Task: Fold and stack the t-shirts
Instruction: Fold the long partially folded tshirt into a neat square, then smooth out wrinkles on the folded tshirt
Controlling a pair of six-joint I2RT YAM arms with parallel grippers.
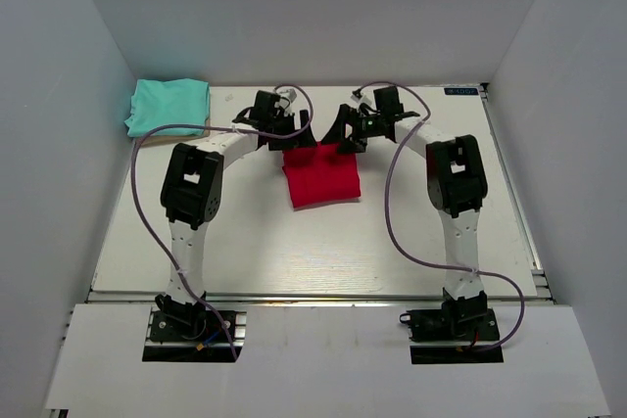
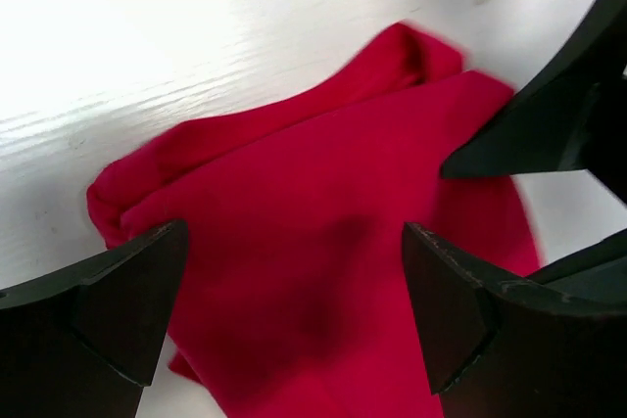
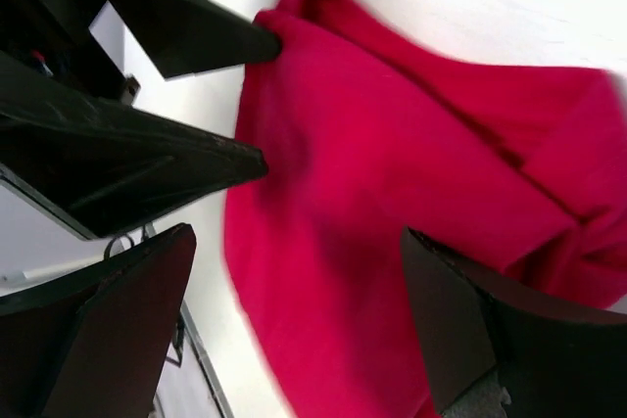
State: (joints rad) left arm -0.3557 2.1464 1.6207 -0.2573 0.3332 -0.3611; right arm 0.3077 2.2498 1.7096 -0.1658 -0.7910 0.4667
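The red t-shirt lies folded in a rough rectangle at the table's middle. It fills the left wrist view and the right wrist view. The teal t-shirt lies neatly folded at the far left corner. My left gripper hovers over the red shirt's far left edge, jaws wide open, nothing between them. My right gripper hovers over its far right edge, also wide open and empty. The two grippers stand close together, each seeing the other's fingers.
White walls close in the table on the left, back and right. A metal rail runs along the right edge. Purple cables loop from both arms.
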